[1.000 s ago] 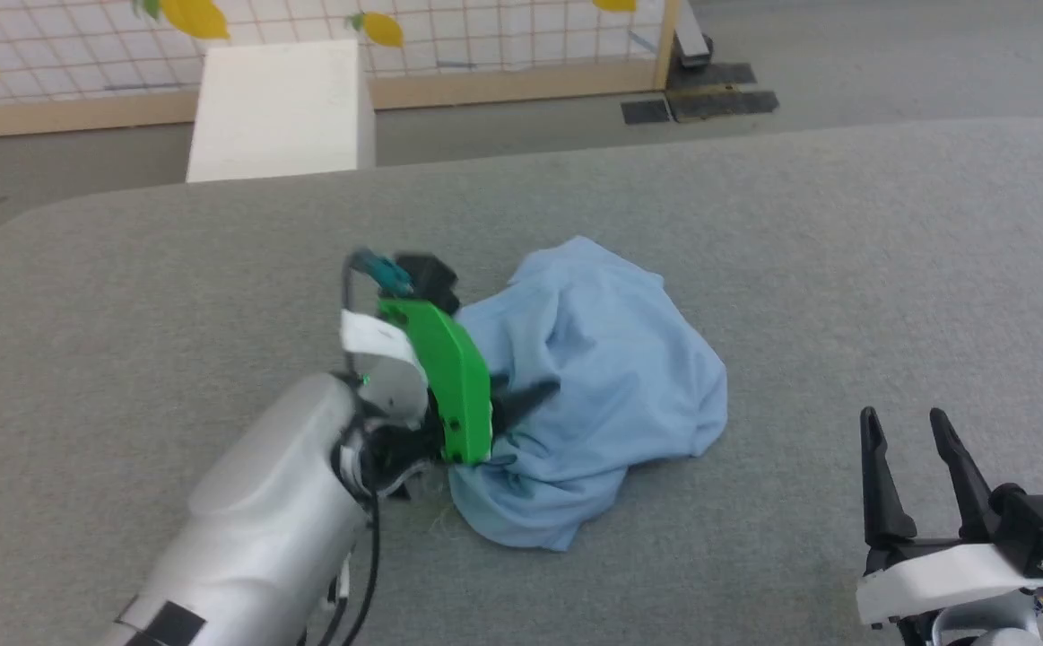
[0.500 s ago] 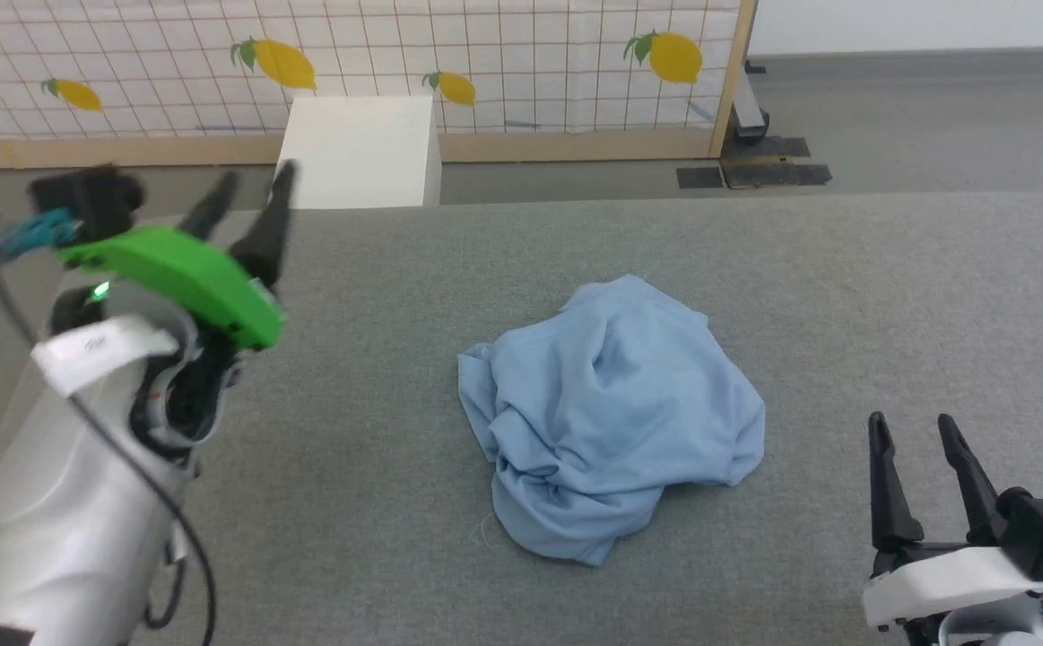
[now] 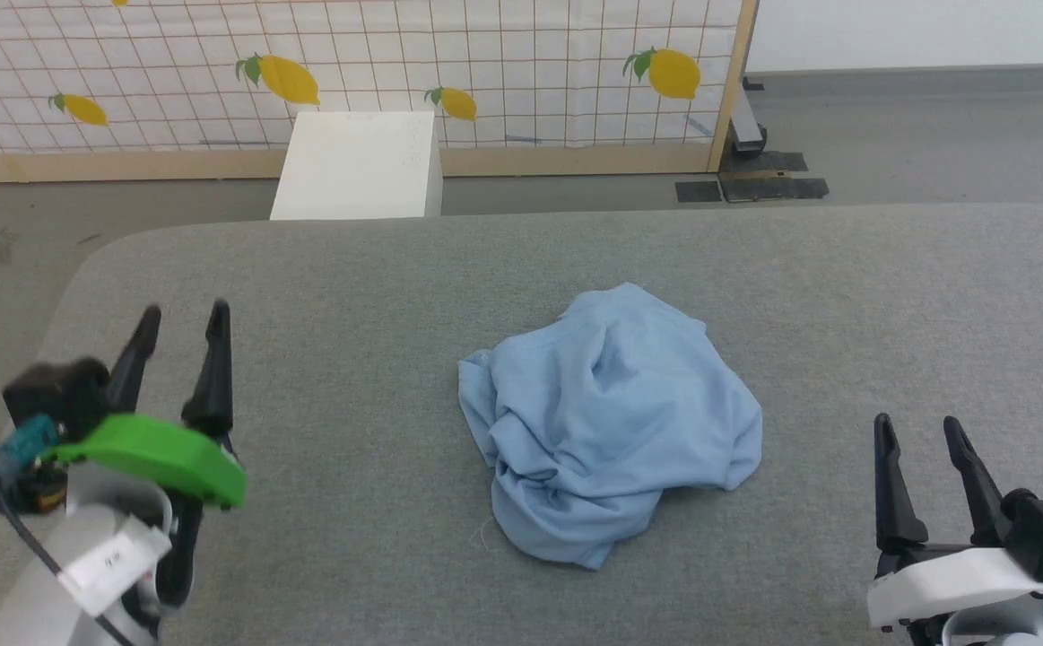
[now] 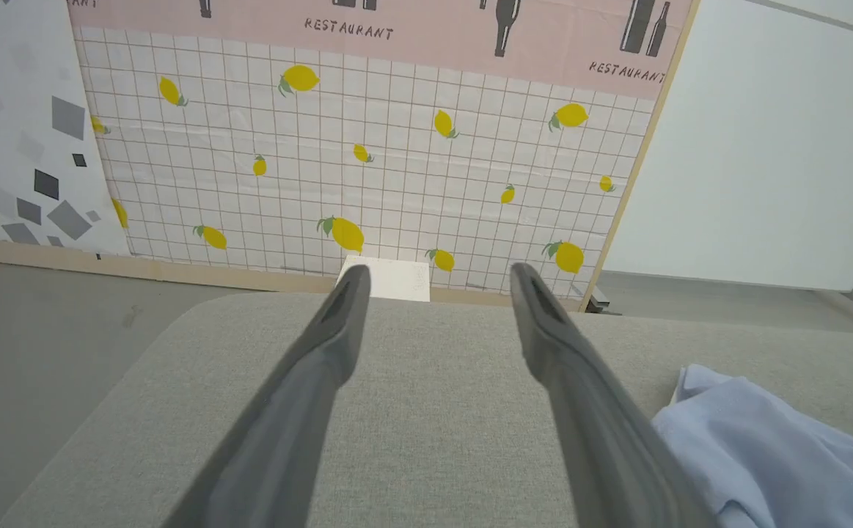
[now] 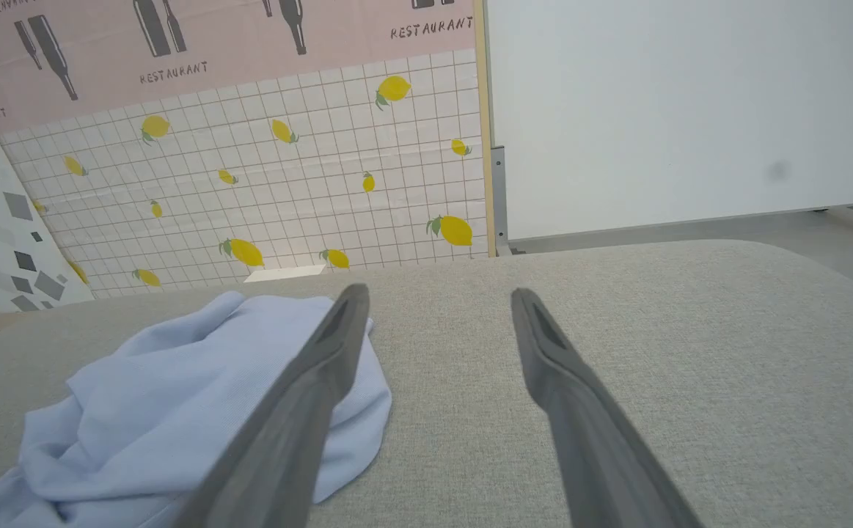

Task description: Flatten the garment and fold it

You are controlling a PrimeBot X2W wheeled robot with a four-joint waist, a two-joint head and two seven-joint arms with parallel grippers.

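Note:
The garment (image 3: pixel 606 422), a light blue knit shirt, lies crumpled in a heap near the middle of the grey table (image 3: pixel 378 269). Its collar and logo are hidden in the folds. My left gripper (image 3: pixel 182 318) hovers open at the lower left, well clear of the cloth, nothing between its fingers. My right gripper (image 3: pixel 920 426) stands open at the lower right, also apart from the shirt. In the left wrist view the garment (image 4: pixel 771 440) shows at the lower right, beside the open left gripper (image 4: pixel 437 271). In the right wrist view the garment (image 5: pixel 140 403) lies left of the open right gripper (image 5: pixel 437 293).
A white box (image 3: pixel 355 166) stands on the floor behind the table's far edge. Behind it runs a tiled lemon-print partition (image 3: pixel 485 72) with a wooden frame. Dark floor plates (image 3: pixel 754 184) lie at the back right. The table's rounded left corner is near my left gripper.
My left gripper moved off the garment, swung up and away to the left, then came down to the lower left. The head camera tilted up. The right gripper stayed put.

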